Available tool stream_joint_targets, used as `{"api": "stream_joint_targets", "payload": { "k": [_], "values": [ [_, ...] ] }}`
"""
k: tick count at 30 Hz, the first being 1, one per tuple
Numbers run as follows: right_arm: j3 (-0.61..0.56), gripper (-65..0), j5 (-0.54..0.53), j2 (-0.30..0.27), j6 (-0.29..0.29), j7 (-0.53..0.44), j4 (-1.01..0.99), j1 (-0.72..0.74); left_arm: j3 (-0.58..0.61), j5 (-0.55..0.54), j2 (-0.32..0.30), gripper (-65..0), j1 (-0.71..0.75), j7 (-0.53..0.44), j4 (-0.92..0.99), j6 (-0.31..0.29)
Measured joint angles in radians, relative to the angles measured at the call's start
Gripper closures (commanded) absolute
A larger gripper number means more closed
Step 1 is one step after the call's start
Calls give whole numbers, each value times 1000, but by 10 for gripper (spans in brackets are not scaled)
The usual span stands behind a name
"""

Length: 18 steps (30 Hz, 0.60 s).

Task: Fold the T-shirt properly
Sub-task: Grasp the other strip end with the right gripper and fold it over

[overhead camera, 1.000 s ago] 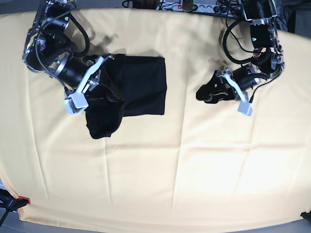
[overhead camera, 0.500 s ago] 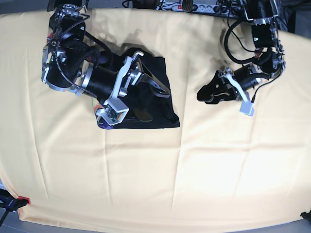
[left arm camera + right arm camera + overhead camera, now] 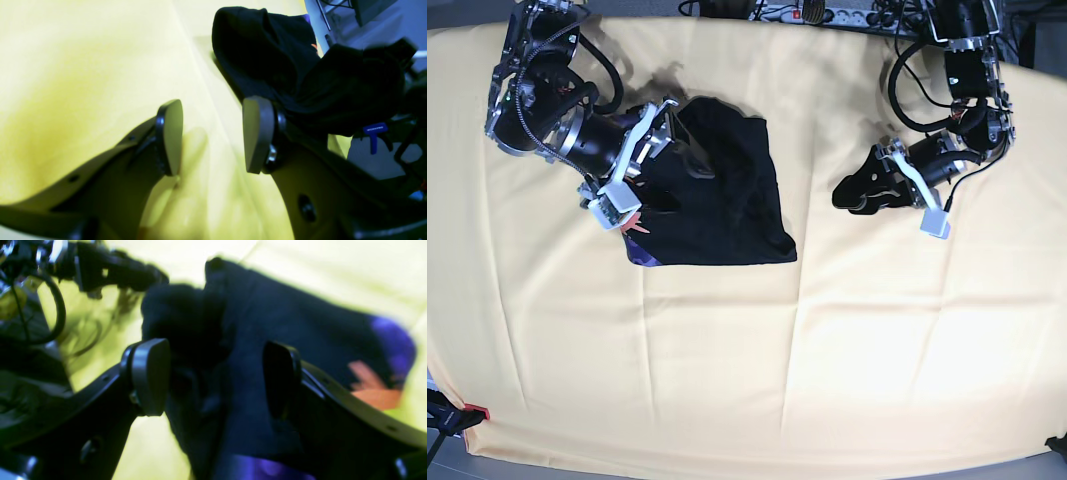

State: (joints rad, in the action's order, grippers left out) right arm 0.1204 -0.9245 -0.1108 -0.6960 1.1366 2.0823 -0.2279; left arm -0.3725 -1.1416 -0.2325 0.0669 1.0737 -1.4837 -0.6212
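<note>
Both tools are open and hold nothing: my right tool [image 3: 695, 168] hangs over the T-shirt [image 3: 727, 200], which lies folded on the yellow table [image 3: 747, 340], and my left tool [image 3: 847, 195] rests well apart.

The right gripper [image 3: 672, 160] covers the T-shirt's [image 3: 727, 200] far-left part in the base view, and the right wrist view is too smeared to show where cloth ends beyond the fingertips [image 3: 150, 375]. The print (purple, orange) peeks out in two places. Behind the left gripper [image 3: 211, 135], the arm's body is cut off by the frame.
</note>
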Motion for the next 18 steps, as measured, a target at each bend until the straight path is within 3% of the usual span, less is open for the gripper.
{"api": "stream_joint_targets", "payload": {
  "k": [1, 4, 5, 11, 14, 16, 18],
  "values": [
    [-19, -376, 9, 0, 0, -22, -16, -2, 0, 1, 0, -309, 0, 0, 0, 0],
    [-91, -55, 96, 0, 0, -103, -81, -1, 0, 0, 0, -309, 0, 0, 0, 0],
    [-117, 0, 121, 0, 3, -109, -101, -2, 0, 0, 0, -309, 0, 0, 0, 0],
    [-267, 0, 114, -2, 3, -108, -120, -2, 0, -100, 0, -309, -1, 6, 0, -1],
    [-328, 0, 114, -3, 3, -79, -119, 3, 0, -220, 0, -307, 0, 112, 0, -69],
    [-338, 0, 113, -3, 2, -54, -119, 20, 0, -317, 2, -241, 0, 178, 0, -69],
    [-330, 0, 117, -5, 3, -52, -119, 56, 8, -320, 0, -114, -4, 209, -2, -69]
  ]
}}
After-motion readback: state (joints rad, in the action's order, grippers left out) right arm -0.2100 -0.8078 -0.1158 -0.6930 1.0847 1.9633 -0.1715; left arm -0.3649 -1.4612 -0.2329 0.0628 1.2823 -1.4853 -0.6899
